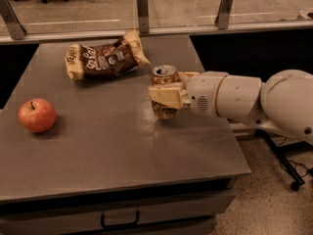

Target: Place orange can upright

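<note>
The orange can (164, 110) is held upright just above the grey table (107, 146), right of its middle, with its silver top and pull tab facing up. My gripper (166, 93) reaches in from the right, and its cream fingers (165, 95) are closed around the can's body. The can's base is still a little above the table surface. The white arm stretches off to the right edge of the view.
A brown snack bag (105, 58) lies at the back of the table, left of the can. A red apple (37, 115) sits near the left edge. A glass barrier with metal posts runs behind the table. A drawer handle (120, 221) shows below the front edge.
</note>
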`<state>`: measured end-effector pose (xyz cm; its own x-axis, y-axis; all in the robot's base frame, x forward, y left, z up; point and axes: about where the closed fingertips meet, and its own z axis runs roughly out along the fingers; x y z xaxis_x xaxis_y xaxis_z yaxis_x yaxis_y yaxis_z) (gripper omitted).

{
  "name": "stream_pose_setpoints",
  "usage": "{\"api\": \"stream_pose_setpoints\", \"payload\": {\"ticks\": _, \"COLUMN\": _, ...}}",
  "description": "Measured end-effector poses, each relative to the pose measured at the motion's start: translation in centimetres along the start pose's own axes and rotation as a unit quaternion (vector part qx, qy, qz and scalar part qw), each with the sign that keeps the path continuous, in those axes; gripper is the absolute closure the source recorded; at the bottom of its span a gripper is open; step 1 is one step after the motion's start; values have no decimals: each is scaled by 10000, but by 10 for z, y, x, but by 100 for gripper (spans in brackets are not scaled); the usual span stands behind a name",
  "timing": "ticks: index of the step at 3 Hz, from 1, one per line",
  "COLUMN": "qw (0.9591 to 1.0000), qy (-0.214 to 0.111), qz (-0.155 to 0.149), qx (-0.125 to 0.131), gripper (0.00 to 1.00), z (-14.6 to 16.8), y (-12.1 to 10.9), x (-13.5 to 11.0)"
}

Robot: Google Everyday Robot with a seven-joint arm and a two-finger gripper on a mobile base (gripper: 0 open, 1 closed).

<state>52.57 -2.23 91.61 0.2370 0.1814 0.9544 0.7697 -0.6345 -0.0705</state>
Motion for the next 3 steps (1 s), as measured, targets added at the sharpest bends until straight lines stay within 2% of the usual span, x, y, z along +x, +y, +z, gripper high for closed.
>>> {"api": "stream_pose_setpoints", "payload": {"ticks": 1, "qw": 9998, "qy": 113, "qz": 112, "qx": -78, "gripper": 82, "z": -6, "y": 2, "x": -15}}
{"api": "stream_pose_setpoints", "payload": {"ticks": 3, "qw": 9995, "qy": 194, "qz": 231, "qx": -31, "gripper": 35, "z": -10, "y": -3, "x": -25}}
